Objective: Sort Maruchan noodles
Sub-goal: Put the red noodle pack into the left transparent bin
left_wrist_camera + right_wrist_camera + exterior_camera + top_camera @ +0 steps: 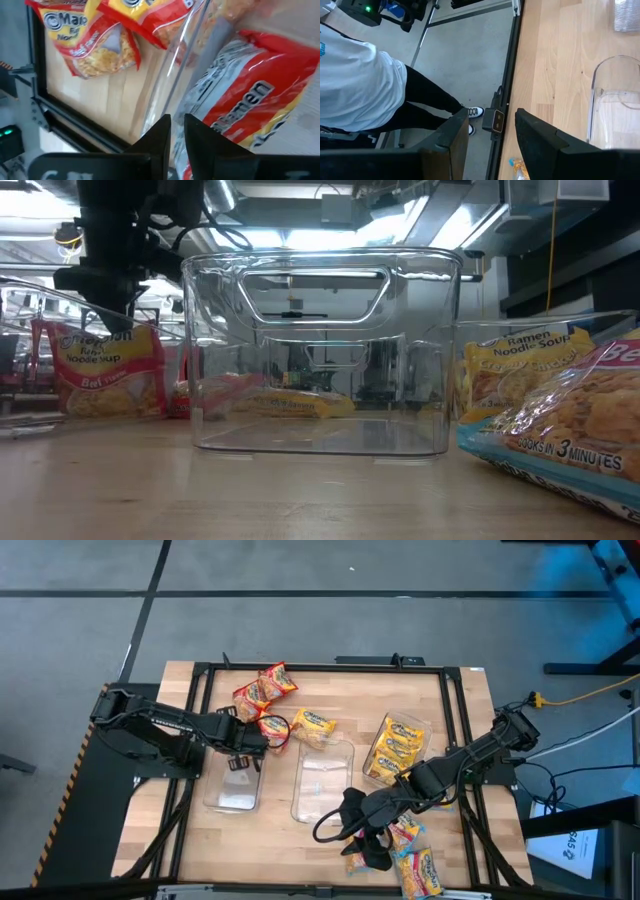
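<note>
One red packet (250,107) was pinched between the left gripper's (172,132) nearly closed jaws, just over the rim of the left tray (232,802). Releasing it there seemed next. Spread and empty, the right gripper (492,137) hovered near blue packets (415,865).

Crinkly Maruchan ramen packets are lying in three clusters on the wooden bench (270,840): red packets (262,690) are resting near the far edge — one red packet (273,727) sitting just beside them; yellow packets (395,748) are stacking in a clear tray, one yellow packet (313,726) lying alone; blue-edged packets (415,865) are crowding the near edge.
</note>
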